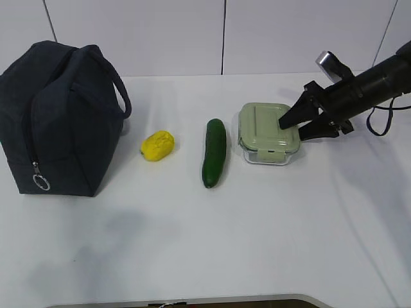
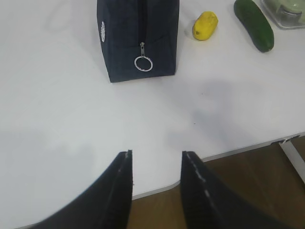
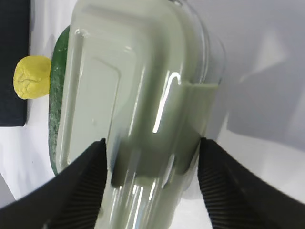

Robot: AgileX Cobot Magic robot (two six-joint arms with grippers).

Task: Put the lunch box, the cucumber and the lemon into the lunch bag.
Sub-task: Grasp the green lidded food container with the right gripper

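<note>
The lunch box [image 1: 263, 128] [image 3: 143, 95], clear glass with a sage-green lid, rests on the white table right of centre. My right gripper [image 1: 295, 128] [image 3: 152, 141] comes in from the right, its ribbed fingers still open around the box at its near end. The dark green cucumber [image 1: 214, 153] [image 2: 255, 24] lies left of the box, and the yellow lemon [image 1: 157, 145] [image 2: 205, 25] lies further left. The navy lunch bag [image 1: 58, 122] [image 2: 138, 28] stands at the far left with its zipper closed. My left gripper [image 2: 156, 152] hovers open and empty over the table's front edge.
A ring pull [image 2: 143, 63] hangs from the bag's zipper on the side facing the front. The table edge [image 2: 238, 151] runs just below the left gripper, with brown floor beyond. A cable [image 1: 379, 122] loops from the right arm.
</note>
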